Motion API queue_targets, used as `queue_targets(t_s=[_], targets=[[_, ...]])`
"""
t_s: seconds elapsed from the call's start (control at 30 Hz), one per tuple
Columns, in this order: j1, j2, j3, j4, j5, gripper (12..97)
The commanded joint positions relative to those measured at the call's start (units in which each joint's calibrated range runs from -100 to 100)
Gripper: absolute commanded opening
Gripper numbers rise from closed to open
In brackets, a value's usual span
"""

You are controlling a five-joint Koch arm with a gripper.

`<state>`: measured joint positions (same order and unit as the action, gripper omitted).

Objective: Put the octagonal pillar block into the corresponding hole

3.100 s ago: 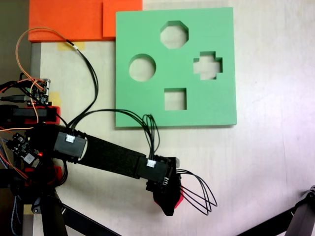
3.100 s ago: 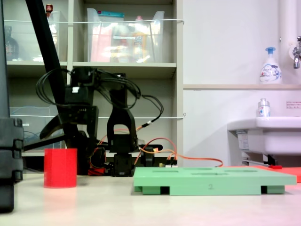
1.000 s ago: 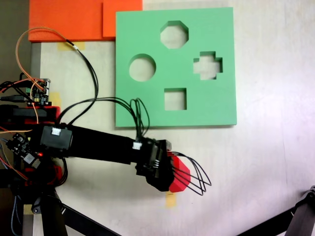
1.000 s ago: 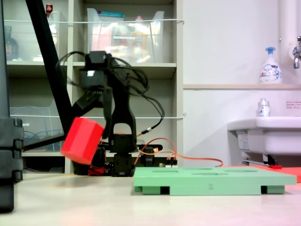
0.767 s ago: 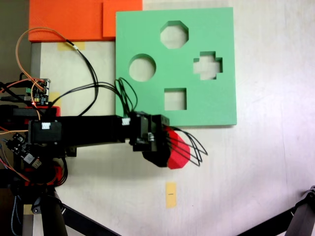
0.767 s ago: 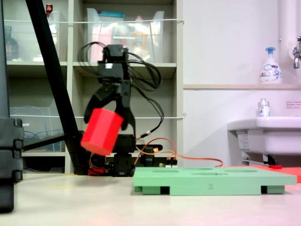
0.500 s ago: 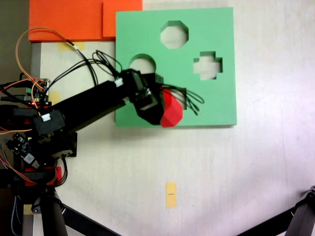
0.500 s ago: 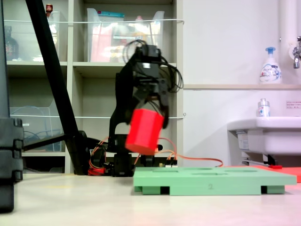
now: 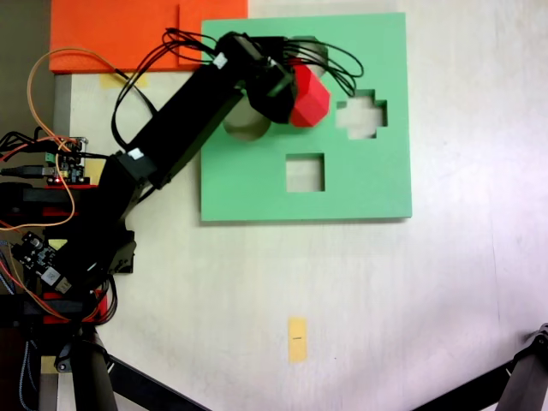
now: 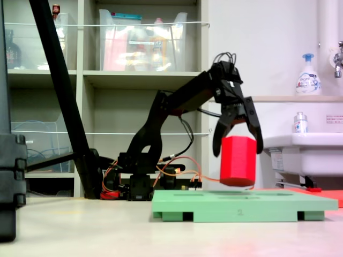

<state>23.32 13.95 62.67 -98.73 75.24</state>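
1. Octagonal pillar block: I count one, bright red, hanging in the air above the green foam board and clear of its top face in the side-on fixed view. From above, the block sits over the upper middle of the board, between the round cutout and the cross-shaped cutout.
2. Cutouts in the board: I count four, though the corresponding hole, the eight-sided one at the top, is mostly hidden by my gripper and cables, so I see only a sliver of it. The square cutout lies fully open below.
3. Gripper: one, its two dark jaws clamped on the block's sides, pointing downward with the block nearly upright beneath it.
4. Arm: one, reaching out long from its base at the left of the side-on view, rising through the elbow, then bending down at the wrist. In the fixed view from above it runs diagonally from lower left to the board's top.
5. Orange foam sheets: two overlapping pieces touch the board's upper left corner.
6. One small yellow tape mark on the table, well apart from the board.
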Motion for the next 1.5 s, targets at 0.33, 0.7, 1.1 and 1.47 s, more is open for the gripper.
queue_targets(t_s=[0.33, 0.7, 1.1, 1.47], targets=[[2.3, 2.1, 3.9, 4.7, 2.4, 38.1], [3.0, 4.2, 4.0, 14.5, 6.1, 38.3], [3.9, 7.0, 4.1, 21.1, 7.0, 38.4], [3.8, 8.7, 4.0, 20.7, 6.1, 38.4]])
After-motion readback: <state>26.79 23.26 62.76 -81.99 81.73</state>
